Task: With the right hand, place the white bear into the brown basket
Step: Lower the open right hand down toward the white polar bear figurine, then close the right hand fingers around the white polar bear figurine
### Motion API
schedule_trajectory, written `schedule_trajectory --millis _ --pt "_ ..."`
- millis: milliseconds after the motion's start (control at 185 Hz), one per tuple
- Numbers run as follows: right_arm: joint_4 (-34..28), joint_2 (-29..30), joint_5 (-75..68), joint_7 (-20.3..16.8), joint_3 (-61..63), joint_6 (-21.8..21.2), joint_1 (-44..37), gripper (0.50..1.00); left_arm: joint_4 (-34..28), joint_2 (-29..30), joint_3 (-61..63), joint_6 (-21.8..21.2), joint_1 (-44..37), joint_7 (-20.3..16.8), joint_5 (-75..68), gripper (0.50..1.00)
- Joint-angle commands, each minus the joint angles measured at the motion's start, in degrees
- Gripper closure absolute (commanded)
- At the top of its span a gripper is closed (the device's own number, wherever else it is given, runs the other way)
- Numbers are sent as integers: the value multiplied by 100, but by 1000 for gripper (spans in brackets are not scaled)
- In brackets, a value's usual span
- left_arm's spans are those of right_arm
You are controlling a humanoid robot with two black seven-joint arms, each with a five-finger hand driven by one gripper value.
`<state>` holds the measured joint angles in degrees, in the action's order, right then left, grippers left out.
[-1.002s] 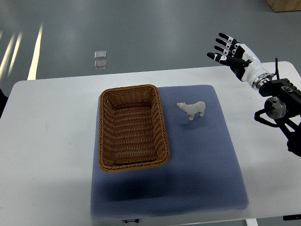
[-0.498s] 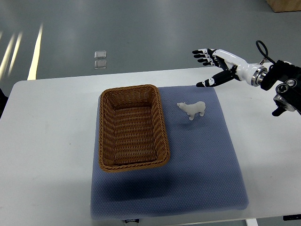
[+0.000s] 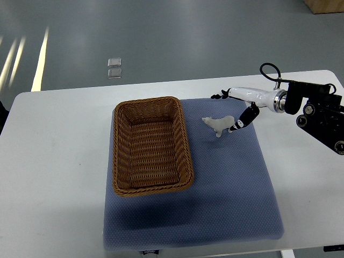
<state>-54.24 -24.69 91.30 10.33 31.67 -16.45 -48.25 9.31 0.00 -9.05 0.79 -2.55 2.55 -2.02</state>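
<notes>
A small white bear [image 3: 217, 124] stands on the blue mat [image 3: 231, 188], just right of the brown wicker basket [image 3: 147, 102], which holds nothing. My right hand [image 3: 223, 113] reaches in from the right edge and is open. Its thumb is down by the bear's rear and its other fingers are spread just beyond the bear's back. I cannot tell whether the thumb touches the bear. The left arm is out of sight.
The mat lies on a white table [image 3: 54, 161], and the basket takes up the mat's left half. The right arm's dark wrist and forearm [image 3: 317, 110] hang over the table's right end. Grey floor lies beyond the far edge.
My right hand has dropped from above the table's far right corner and moved left to the bear. The bear and basket have not moved.
</notes>
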Motion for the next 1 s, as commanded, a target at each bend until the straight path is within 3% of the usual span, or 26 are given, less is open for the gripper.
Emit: schedule_trajectory --millis 0,195,644,829,942,996 --pt "1 34 20 -13 -196 116 -70 576 0 0 0 0 0 0 0 500" --pt "27 61 125 -22 -381 248 -132 593 0 0 0 0 0 0 0 500" --pt "150 105 415 -48 -732 344 -185 693 0 0 0 0 0 0 0 500" --pt "185 140 459 -154 -741 336 -185 705 0 0 0 0 0 0 0 500" --pt "229 201 538 -163 -741 344 -193 746 0 0 0 0 0 0 0 500" --pt "238 210 573 -163 -741 336 -193 812 0 0 0 0 0 0 0 500"
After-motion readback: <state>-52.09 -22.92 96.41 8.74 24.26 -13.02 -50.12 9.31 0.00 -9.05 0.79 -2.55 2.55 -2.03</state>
